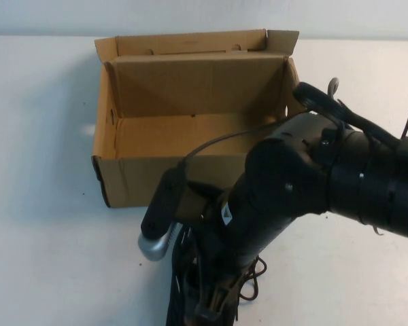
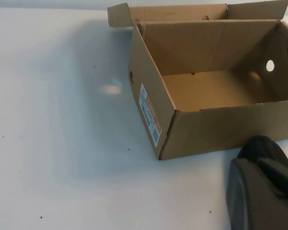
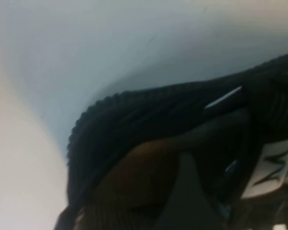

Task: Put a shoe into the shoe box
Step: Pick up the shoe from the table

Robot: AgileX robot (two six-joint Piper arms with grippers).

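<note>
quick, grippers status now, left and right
left gripper: not in view.
right gripper: low at the near table edge, down at the shoe; open or shut cannot be told.

High view looks down over the right arm at the shoe box (image 1: 190,115); left wrist view shares it (image 2: 206,86) from above; right wrist view presses against the shoe (image 3: 173,129).

Right gripper (image 1: 214,299) low; left gripper unseen

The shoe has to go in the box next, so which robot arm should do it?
Probably the right. The right gripper is down at the shoe, just before the open shoe box. The left gripper is out of view, off to the box's left.
</note>
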